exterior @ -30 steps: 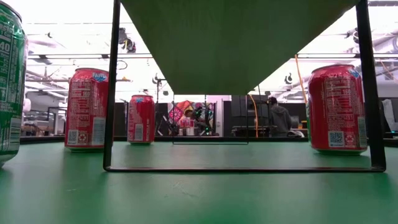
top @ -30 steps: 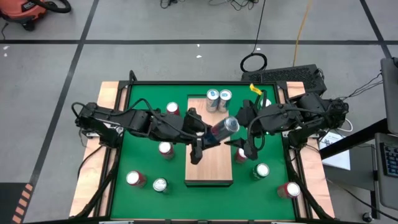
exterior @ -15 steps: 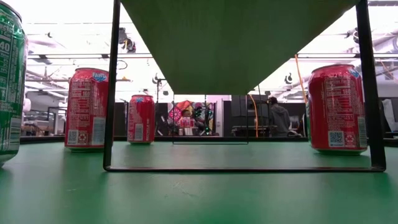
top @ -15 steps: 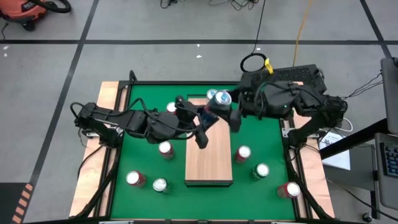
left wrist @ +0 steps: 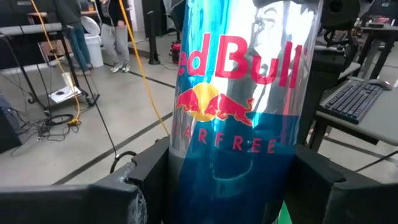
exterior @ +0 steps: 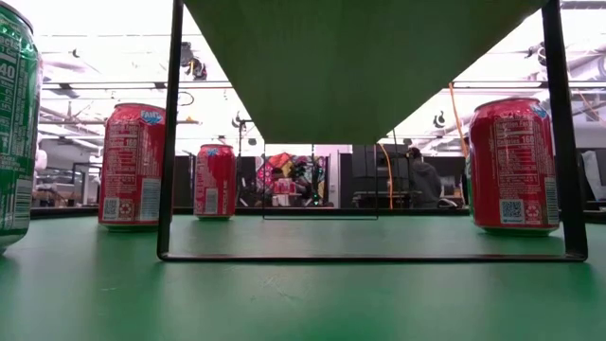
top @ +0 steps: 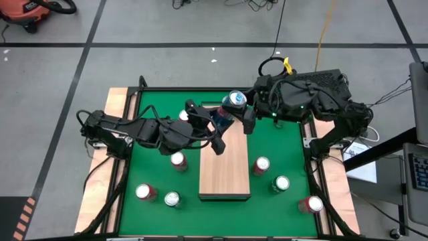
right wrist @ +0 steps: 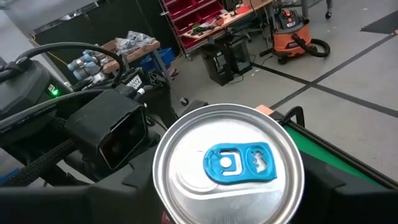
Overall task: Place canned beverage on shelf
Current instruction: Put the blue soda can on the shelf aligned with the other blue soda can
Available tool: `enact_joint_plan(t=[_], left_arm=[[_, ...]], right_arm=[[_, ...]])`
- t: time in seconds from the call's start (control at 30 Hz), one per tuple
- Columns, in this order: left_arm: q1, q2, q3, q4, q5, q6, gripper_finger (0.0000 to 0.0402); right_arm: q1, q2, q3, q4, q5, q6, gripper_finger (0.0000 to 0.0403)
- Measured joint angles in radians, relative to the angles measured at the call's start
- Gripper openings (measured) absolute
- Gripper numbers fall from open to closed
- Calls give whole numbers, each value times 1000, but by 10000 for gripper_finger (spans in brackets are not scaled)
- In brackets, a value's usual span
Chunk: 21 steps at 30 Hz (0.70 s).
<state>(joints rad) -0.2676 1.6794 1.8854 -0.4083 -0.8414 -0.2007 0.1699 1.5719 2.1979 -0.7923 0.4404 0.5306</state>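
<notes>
A slim blue and silver canned beverage [left wrist: 239,106] is held in the air over the far end of the shelf [top: 224,175], a pale wooden block on black legs in the middle of the green table. Its silver top with a blue tab [right wrist: 239,163] points toward the right arm. My left gripper [top: 215,130] comes from the table's left and is shut on the can's body. My right gripper [top: 245,114] comes from the right and is closed around the can's upper end. The low view shows the shelf's underside [exterior: 360,57]. My left gripper pinches the can's lower body [left wrist: 186,186] between its two fingers, one on each side. The can stands clear of the shelf, its top tilted toward the far right. My right gripper has a finger [right wrist: 134,186] on either side of the can just below its top rim [right wrist: 168,186], looking onto the top. The points of contact lie below the picture's edge.
Red cans [top: 177,161] [top: 261,164] stand on the table on both sides of the shelf. More cans [top: 142,193] [top: 172,199] [top: 281,183] [top: 311,204] stand near the front edge. In the low view red cans [exterior: 133,166] [exterior: 511,166] flank the shelf's legs.
My left gripper has swung the can from over the shelf's middle toward the far edge and tipped it from lying sideways to more upright. My right gripper has moved from beside the shelf's right side toward the far edge and up to the can's top.
</notes>
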Motion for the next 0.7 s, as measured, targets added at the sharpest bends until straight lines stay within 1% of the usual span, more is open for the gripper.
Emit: enact_joint_plan(t=[0.1, 0.17, 0.37, 0.47, 0.53, 0.63, 0.7], left_arm=[[0, 0, 0, 2, -5, -3, 236], [1, 0, 0, 3, 5, -3, 247], [1, -5, 0, 0, 21, -78, 319], [2, -8, 0, 3, 71, -90, 352], [2, -11, 0, -3, 100, -127, 365], [5, -30, 0, -35, 146, -199, 373], [8, -47, 1, -59, 175, -211, 374]], right_arm=[[0, 0, 0, -1, 0, -6, 236], [0, 0, 0, -6, 0, -8, 235], [0, 2, 0, -31, 0, -23, 230], [0, 2, -1, -35, -1, -54, 231], [0, 2, 0, -35, -21, -79, 231], [-1, -1, 0, -46, -63, -99, 229], [-1, -3, 0, -66, -84, -101, 230]])
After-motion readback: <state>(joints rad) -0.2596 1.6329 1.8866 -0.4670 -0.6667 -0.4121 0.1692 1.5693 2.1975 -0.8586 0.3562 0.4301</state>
